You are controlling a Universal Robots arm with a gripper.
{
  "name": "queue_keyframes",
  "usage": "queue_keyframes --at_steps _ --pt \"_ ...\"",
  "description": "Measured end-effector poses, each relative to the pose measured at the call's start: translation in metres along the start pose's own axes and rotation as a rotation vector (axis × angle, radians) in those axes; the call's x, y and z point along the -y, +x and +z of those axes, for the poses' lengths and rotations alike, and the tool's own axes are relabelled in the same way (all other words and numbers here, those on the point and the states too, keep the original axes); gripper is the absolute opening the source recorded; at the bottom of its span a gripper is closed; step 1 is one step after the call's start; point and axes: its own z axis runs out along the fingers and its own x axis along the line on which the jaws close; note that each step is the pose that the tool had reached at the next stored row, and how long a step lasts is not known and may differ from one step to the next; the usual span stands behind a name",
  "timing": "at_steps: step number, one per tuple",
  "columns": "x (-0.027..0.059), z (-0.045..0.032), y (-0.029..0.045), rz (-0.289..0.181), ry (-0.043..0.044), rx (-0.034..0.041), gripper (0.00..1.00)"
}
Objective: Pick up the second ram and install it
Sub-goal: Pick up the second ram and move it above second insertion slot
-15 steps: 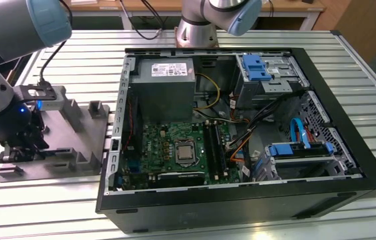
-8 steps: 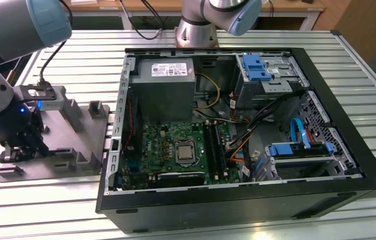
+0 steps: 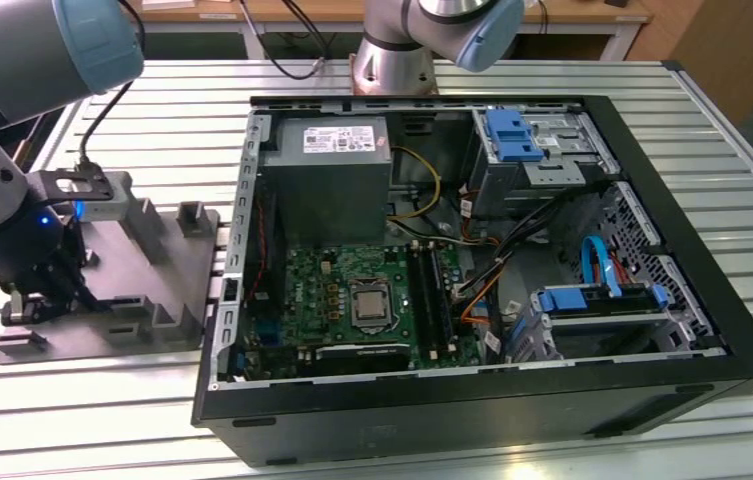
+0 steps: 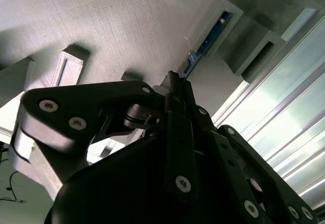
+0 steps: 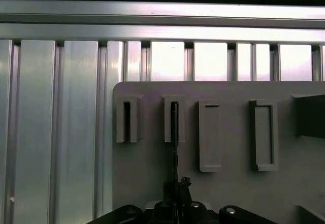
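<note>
Grey fixture plate [image 3: 149, 290] lies on the ribbed aluminium table [image 3: 83, 400], at the exterior view's left of the open computer case [image 3: 483, 410]. The gripper [image 5: 176, 186] pinches narrowly on the ram [image 5: 174, 148], which stands edgewise in a fixture slot.

We see even overhead light in the exterior view. The ribbed metal surface [image 3: 96, 415] around the end effector [image 3: 45, 300] shines pale, and a small blue lamp [image 3: 48, 215] glows just above it. In both wrist views the slats beyond the end effector flare to white. In the second wrist view its dark body looms sharp, nearly a silhouette, and the grey fixture plate [image 4: 127, 26] ahead shows short soft shadows.
</note>
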Motion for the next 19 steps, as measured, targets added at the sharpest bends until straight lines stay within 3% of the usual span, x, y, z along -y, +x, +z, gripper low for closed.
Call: queue_keyframes --at_steps 11,19 --pt "0.0000 -0.0003 0.0000 0.000 0.0001 0.0000 0.14" --pt "-0.0002 -0.0087 -0.0002 0.000 0.0000 0.0004 0.14"
